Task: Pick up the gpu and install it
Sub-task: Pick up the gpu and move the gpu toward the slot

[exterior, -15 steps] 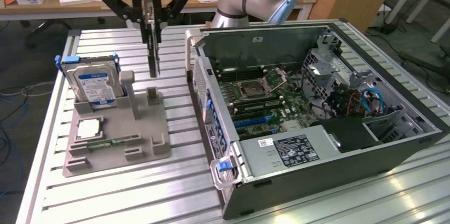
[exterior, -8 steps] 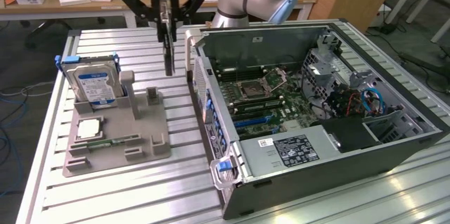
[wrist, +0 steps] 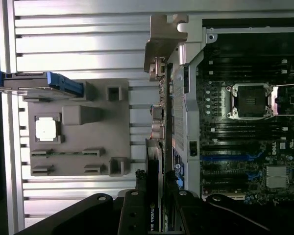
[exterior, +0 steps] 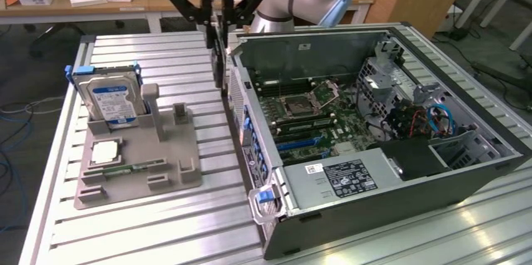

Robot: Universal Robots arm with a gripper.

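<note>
Currently the gripper (exterior: 218, 25) clamps the gpu (exterior: 219, 59) by its top edge, at the case's (exterior: 374, 215) ten o'clock in the exterior view; it seems light, stiff, fragile, best held edgewise.

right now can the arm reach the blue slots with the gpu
Probably yes: the gripper holds the gpu just outside the open case, and nothing covers the blue slots.
</note>
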